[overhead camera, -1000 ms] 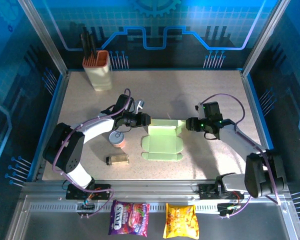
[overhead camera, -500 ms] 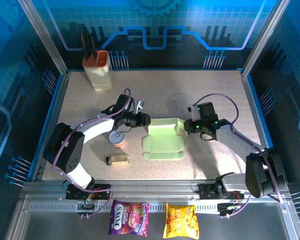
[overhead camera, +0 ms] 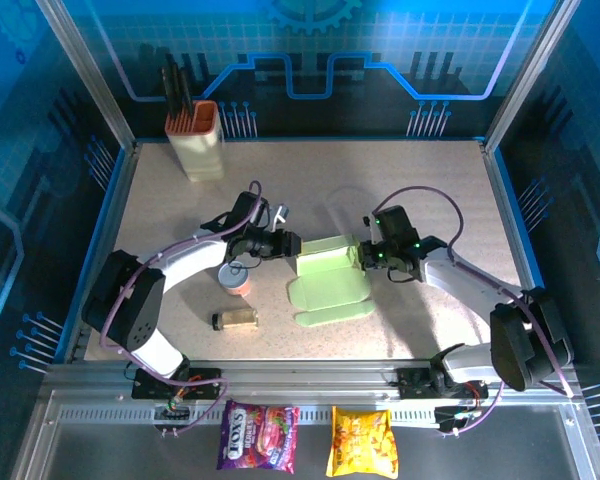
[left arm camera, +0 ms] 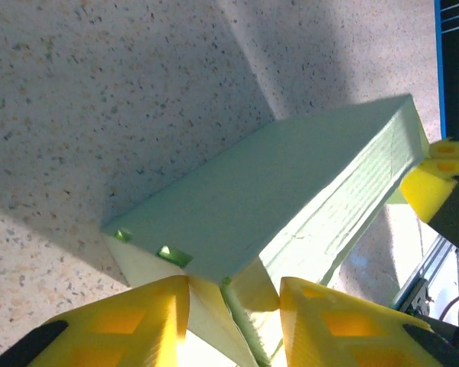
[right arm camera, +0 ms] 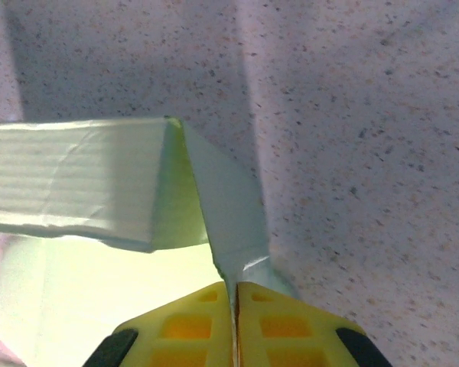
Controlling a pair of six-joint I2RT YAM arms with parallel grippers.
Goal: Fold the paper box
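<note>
Since a second earlier, right gripper [overhead camera: 366, 256] had moved left and closed, fingers pinching the box [overhead camera: 330, 285] by its right flap. Left gripper [overhead camera: 294, 243] clamped the left end wall. Box sat mid-table [overhead camera: 430, 180], between both grippers, walls partly raised.

**Left arm** [overhead camera: 185, 260] and **right arm** [overhead camera: 470, 285]: white tubular links set between bulky black joint housings, each rising from a black base at the near rail. A thin purple cable [overhead camera: 252, 192] arcs above the black wrist housing of the left arm. A second purple cable [overhead camera: 425, 192] arcs above that of the right arm. Small green lights [overhead camera: 380, 256] glow on the right wrist housing.

**Left gripper** [left arm camera: 233, 306] and **right gripper** [right arm camera: 233, 306]: each has two bright yellow moulded fingers [left arm camera: 126, 325]. The faces are relieved with rounded rectangular pockets in darker orange-yellow. The fingers are seated in black mounts [left arm camera: 30, 348] with rounded edges.
</note>
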